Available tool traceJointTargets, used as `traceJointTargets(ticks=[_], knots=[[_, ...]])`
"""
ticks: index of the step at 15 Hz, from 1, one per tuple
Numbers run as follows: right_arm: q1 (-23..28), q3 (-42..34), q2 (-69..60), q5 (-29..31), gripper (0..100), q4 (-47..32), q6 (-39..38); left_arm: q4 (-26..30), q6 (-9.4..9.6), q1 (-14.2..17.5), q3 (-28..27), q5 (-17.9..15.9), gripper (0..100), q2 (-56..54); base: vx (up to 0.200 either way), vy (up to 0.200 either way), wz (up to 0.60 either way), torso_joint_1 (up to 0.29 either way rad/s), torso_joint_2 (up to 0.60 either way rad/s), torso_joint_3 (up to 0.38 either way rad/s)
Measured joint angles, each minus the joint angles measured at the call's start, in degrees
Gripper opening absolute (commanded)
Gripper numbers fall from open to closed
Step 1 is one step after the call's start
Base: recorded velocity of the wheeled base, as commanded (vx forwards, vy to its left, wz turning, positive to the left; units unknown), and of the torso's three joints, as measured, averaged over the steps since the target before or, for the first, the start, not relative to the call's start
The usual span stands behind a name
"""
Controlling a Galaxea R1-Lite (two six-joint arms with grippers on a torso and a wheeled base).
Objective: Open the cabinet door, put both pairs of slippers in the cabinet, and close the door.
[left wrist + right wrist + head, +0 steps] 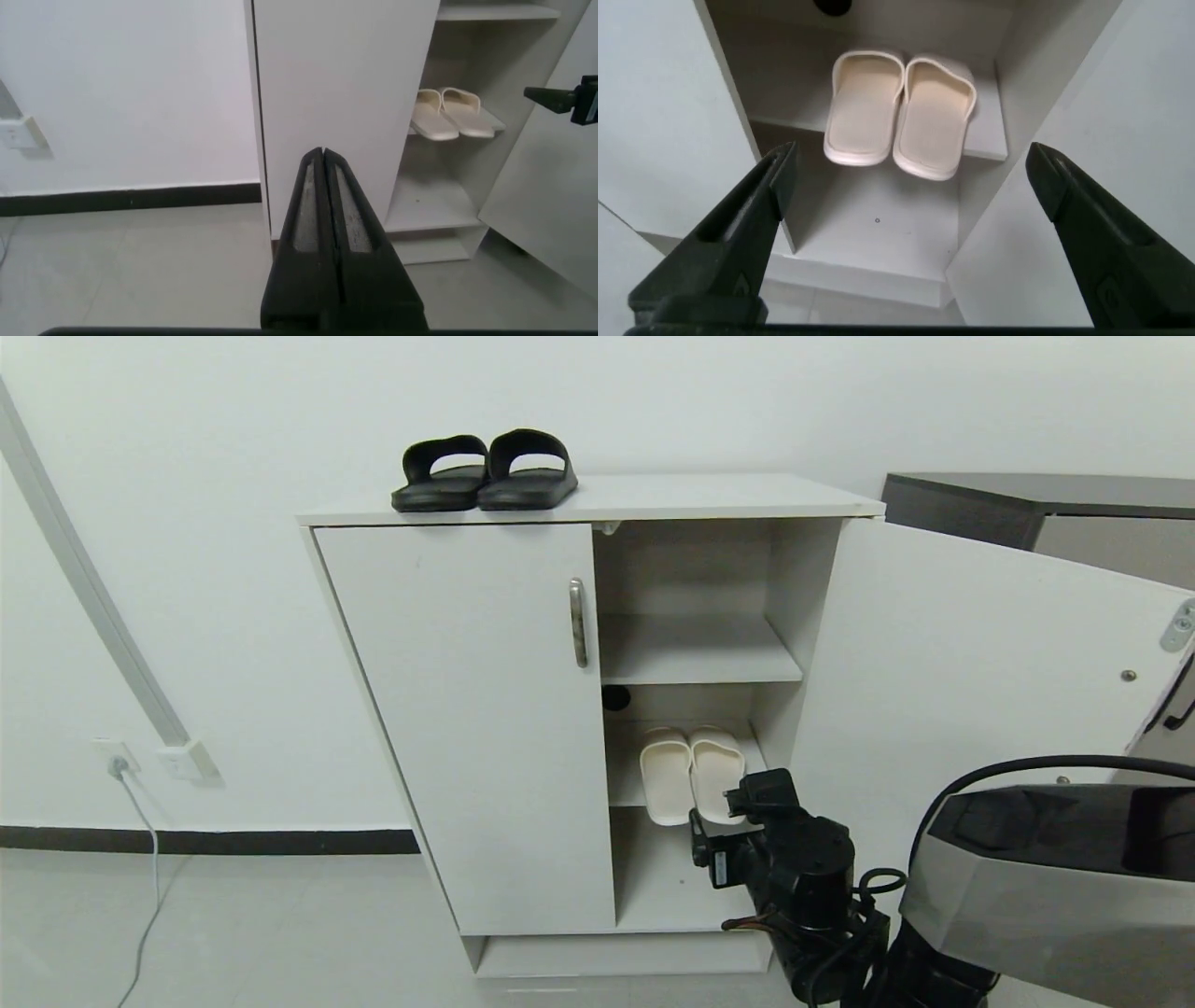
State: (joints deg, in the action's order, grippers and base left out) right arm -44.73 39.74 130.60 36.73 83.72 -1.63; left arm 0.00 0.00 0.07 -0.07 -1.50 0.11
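**One pair shelved, one pair waiting on top**

The tall white two-door cabinet (728, 493) stands against the far wall. Its right-hand door (962, 663) is swung wide toward the near right, which exposes the right half of the interior and leaves room for an arm to enter. The left-hand door (467, 728) is shut flat, its slim metal bar handle (579, 623) on the inner edge; judging from the task, only one side needs to be open for loading.

Inside, the upper white shelf (691, 653) and the bottom white shelf (653, 887) are both bare. The middle white shelf (621, 775) carries the pair of cream foam slippers (692, 773), laid side by side with their near ends hanging slightly over the front edge, so that half of the job looks done.

The pair of black rubber slide slippers (485, 476) sits on the cabinet's top toward the left, above the closed door and well apart from the opening; it is probably the next thing to fetch.

The right pincer (912, 154) hangs just in front of the open compartment, near the cream pair, its fingers spread wide and holding nothing, which fits a pincer that has let go of its load. The left pincer (323, 154) is low and to the near left of the cabinet, its fingers pressed together and empty.
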Motion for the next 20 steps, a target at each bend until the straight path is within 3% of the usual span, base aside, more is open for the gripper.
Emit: traceJointTargets(ticks=[15,20], knots=[[0.0,-1.29,0.28,0.0,100,1.97,0.55,0.0,0.0,0.0,-0.02,0.0,0,0.0,0.0,0.2,0.0,0.001,0.0,0.003],[0.0,-2.43,0.28,-0.15,100,6.0,2.41,0.0,0.1,-0.07,0.0,0.02,0,0.0,0.0,0.0,0.0,0.0,0.0,0.0]])
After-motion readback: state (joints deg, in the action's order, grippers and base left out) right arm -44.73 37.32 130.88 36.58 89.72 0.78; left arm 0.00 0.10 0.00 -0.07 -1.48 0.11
